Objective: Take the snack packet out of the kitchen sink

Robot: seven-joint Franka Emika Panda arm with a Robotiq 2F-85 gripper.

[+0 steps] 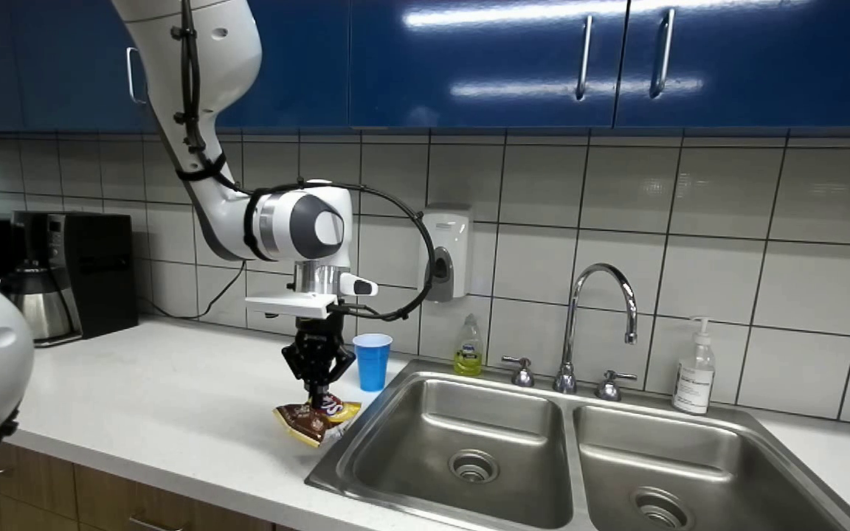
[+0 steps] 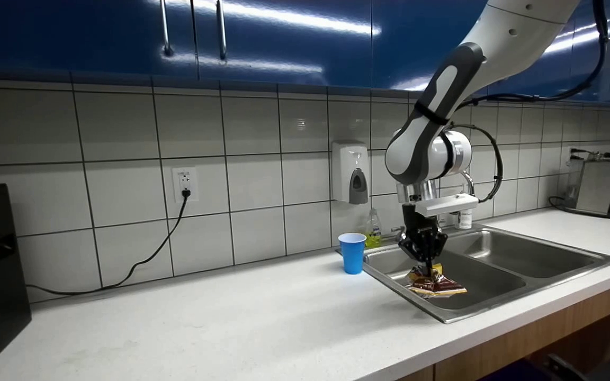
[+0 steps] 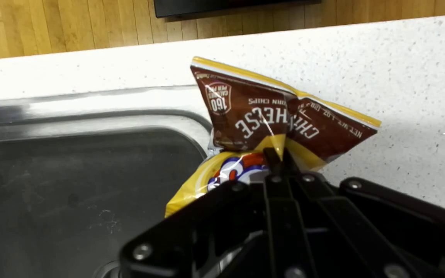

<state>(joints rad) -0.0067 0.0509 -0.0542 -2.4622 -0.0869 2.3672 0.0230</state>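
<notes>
1. One crinkly yellow, red and brown snack packet (image 3: 263, 131)
2. One double-basin stainless steel sink (image 1: 577, 461)
3. Two round metal drains (image 1: 474, 466)
4. One curved chrome faucet (image 1: 572, 324)
5. Two chrome tap handles (image 1: 522, 375)
6. One tapered blue cup (image 1: 373, 366)
7. Two clear bottles (image 1: 693, 377)

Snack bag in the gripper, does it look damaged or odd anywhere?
The snack bag looks bunched up: the gripper pinches it near the middle, creasing its brown part so that it splays to both sides. That is probably just from the grip. I can't tell whether it's torn.
</notes>
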